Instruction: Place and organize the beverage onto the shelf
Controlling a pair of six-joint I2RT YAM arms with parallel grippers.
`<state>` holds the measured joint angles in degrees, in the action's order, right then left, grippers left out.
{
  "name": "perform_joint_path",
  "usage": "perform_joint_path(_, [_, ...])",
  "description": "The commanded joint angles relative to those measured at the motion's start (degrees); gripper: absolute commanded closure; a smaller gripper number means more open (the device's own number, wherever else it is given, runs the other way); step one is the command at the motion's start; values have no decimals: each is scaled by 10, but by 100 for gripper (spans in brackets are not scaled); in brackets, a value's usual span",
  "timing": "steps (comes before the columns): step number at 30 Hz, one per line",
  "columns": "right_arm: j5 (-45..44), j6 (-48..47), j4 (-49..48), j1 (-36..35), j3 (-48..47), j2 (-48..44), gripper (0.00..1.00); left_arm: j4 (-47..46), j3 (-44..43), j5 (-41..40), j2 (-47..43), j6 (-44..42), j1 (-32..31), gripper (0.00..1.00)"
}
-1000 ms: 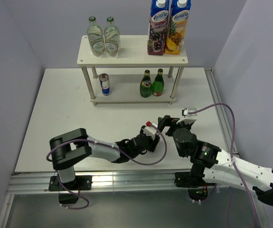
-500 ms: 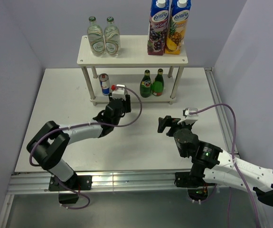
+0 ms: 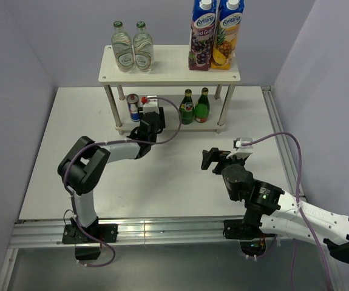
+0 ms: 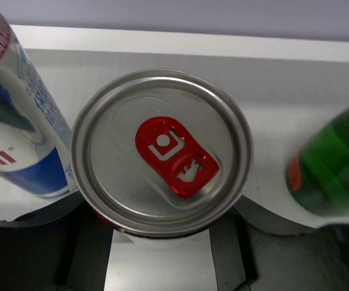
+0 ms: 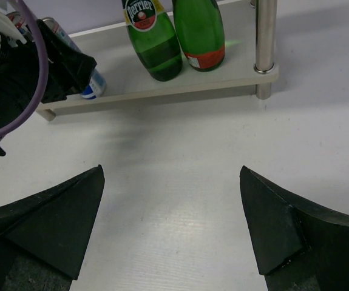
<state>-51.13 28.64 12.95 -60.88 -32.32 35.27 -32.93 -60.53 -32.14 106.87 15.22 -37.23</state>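
On the top board [image 3: 162,60] of the cream shelf [image 3: 174,73], two clear bottles [image 3: 121,47] with green caps stand close together at the left end; two tall juice cartons [image 3: 203,36] stand at the right end, one pictured with dark fruit, the other with pineapple, both lettered what looks like "Fontana"; on the lower board [image 5: 162,85] a silver-blue-red can [image 3: 134,108] stands at the left and two dark green bottles [image 5: 153,39] stand side by side toward the right, one labelled "Perrier", the other with a red-orange label too small to read; the left gripper [image 3: 151,118] reaches in between them, jaws clamped around a second can [image 4: 162,151] with a red pull tab, just beside the first; whether this can rests on the board cannot be told; the right gripper [image 5: 171,182] hangs over the table [image 3: 180,182] before the shelf, fingers spread wide, holding nothing.
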Motion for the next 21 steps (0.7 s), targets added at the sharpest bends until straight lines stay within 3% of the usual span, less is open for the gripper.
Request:
perform_joint_path(1, [-5, -3, -8, -2, -1, 3, 1, -71, -39, -48, 14, -9, 9, 100])
perform_joint_path(10, [-7, -6, -11, -2, -5, 14, 1, -86, -70, -121, 46, -14, 19, 100])
perform_joint_path(15, [-6, -8, -12, -2, -6, 19, 1, -72, -85, -122, 56, -13, 23, 98])
perform_joint_path(16, [-6, -8, -11, -2, -6, 19, 1, -69, -89, -124, 58, -11, 23, 93])
perform_joint_path(18, [-5, -7, -12, -2, -6, 21, 1, -64, -87, -124, 55, -7, 23, 71])
perform_joint_path(20, [-6, -7, -11, -2, -6, 20, 1, -63, -80, -123, 48, -3, 24, 45])
perform_joint_path(21, [-5, -7, -11, -2, -6, 19, 1, -62, -78, -119, 46, -1, 23, 40])
